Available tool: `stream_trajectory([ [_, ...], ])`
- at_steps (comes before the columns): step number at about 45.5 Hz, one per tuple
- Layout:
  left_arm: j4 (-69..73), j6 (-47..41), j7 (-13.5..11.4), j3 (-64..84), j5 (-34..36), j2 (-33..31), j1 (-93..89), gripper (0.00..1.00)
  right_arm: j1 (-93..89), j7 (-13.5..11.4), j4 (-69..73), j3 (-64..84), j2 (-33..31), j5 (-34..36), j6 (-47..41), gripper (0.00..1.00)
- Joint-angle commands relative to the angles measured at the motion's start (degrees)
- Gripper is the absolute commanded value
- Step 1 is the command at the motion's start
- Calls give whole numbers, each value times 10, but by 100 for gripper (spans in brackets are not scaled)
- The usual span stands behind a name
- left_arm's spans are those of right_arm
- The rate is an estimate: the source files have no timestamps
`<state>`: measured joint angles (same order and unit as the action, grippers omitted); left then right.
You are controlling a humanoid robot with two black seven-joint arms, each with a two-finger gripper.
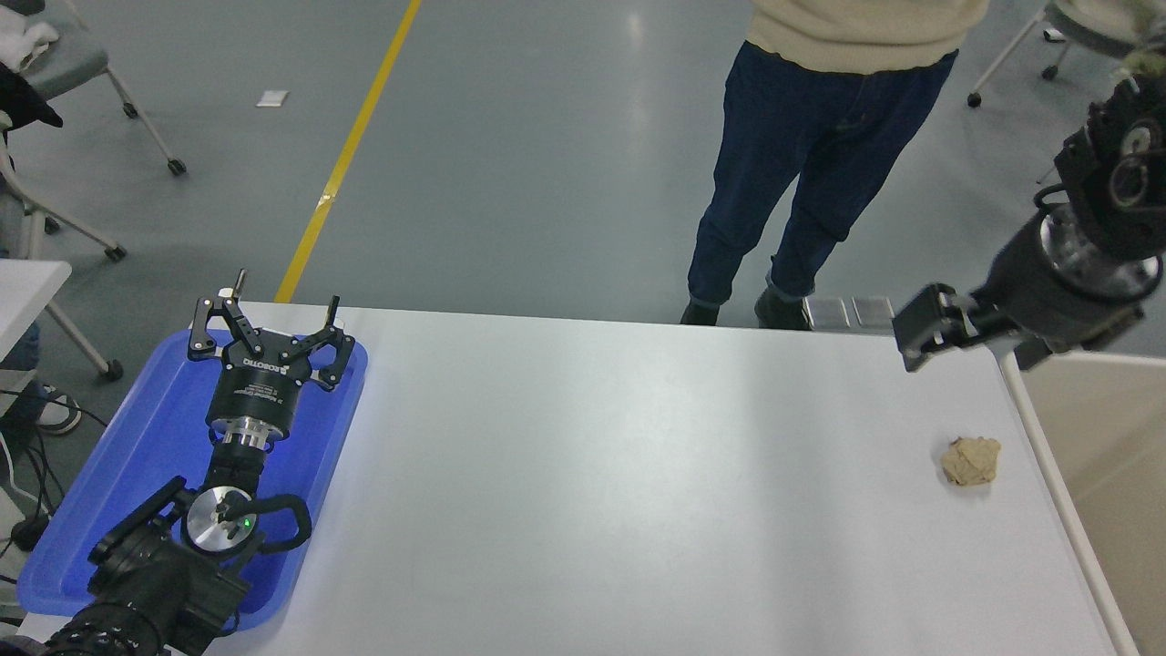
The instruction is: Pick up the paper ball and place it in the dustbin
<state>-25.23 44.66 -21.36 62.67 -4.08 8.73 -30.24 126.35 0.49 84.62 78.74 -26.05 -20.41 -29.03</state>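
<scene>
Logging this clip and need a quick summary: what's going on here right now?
Nothing is being held yet. The paper ball lies on the white table near its right edge, beside the dustbin. The right gripper hangs open in the air above the table's far right corner, clear of the ball. The left gripper is parked open over the blue tray at the lower left. A person stands at the far side, not touching anything.

I read only "ROBOTIQ" on the left gripper [270, 321], above the blue tray [137, 456]; smaller print below is illegible.
</scene>
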Motion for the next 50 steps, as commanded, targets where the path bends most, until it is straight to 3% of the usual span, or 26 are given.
stream_trajectory([
  [1, 0, 0, 0, 0, 0, 0, 0, 100, -143, 1, -99, -49, -90, -117, 62, 100],
  [15, 0, 0, 0, 0, 0, 0, 0, 100, -396, 2, -268, -184, -104, -224, 134, 100],
  [24, 0, 0, 0, 0, 0, 0, 0, 100, -507, 3, -357, -255, -95, -227, 149, 100],
  [34, 0, 0, -1, 0, 0, 1, 0, 100, -599, 4, -458, -335, -44, -231, 153, 100],
  [50, 0, 0, -1, 0, 0, 0, -1, 100, -655, 3, -510, -396, -10, -231, 191, 100],
])
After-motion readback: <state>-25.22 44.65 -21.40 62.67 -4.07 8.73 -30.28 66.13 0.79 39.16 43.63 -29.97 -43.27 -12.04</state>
